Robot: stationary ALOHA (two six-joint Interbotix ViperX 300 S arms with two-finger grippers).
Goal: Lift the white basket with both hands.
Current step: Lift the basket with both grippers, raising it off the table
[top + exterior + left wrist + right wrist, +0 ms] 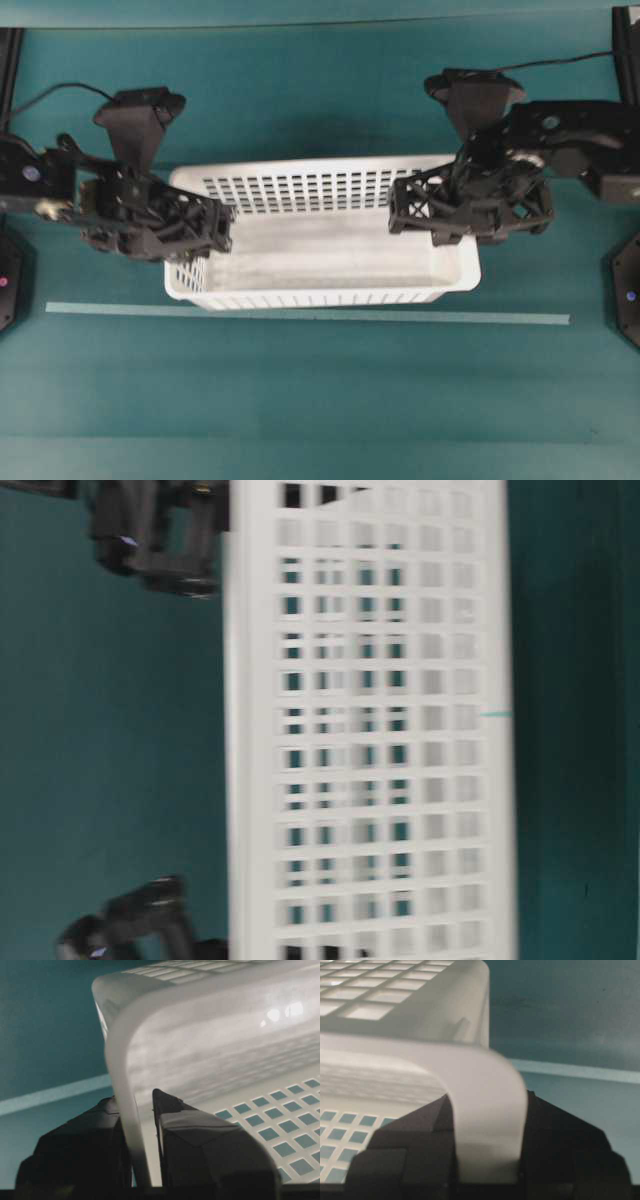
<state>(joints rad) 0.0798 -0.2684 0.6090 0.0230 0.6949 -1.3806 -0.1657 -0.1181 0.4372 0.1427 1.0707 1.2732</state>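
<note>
Two claws | left claw and right claw clamp white basket end rims

**Colours and patterns in front of you**

You see the white basket — its walls patterned with rows of small rectangular holes, teal showing through them. The left gripper at nine o'clock and the right gripper at three o'clock are black. The table is teal — a pale strip crosses it at six o'clock.

Black skeletal arms, trailing cables
</note>
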